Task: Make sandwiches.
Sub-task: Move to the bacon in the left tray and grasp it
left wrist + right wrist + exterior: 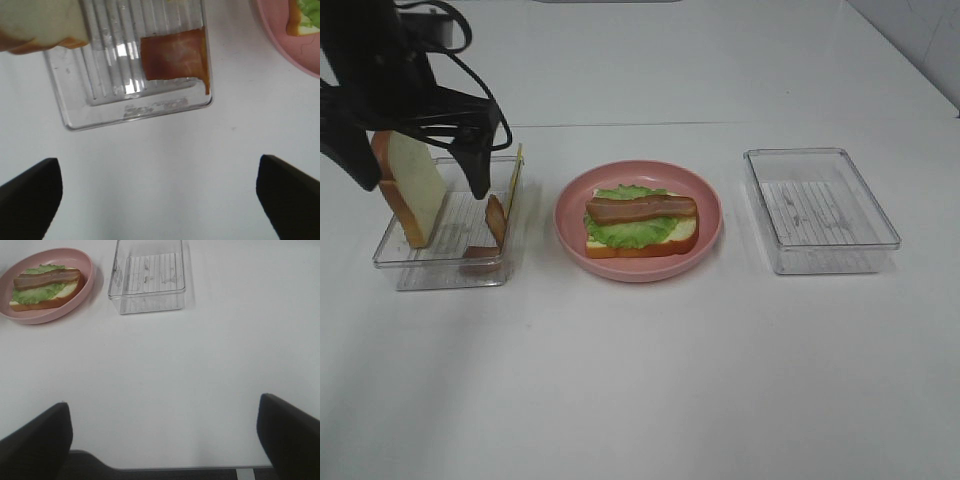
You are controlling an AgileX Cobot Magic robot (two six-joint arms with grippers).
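Left tool [160, 200] and right tool [162, 440] stand wide open, holding nothing. The sandwich [640, 222] lies on the pink plate [711, 212], apart from both.

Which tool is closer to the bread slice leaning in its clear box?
Left. The left tool hangs open over the clear box holding the bread slice; the right tool, also open, is over the table toward the empty box, far off.
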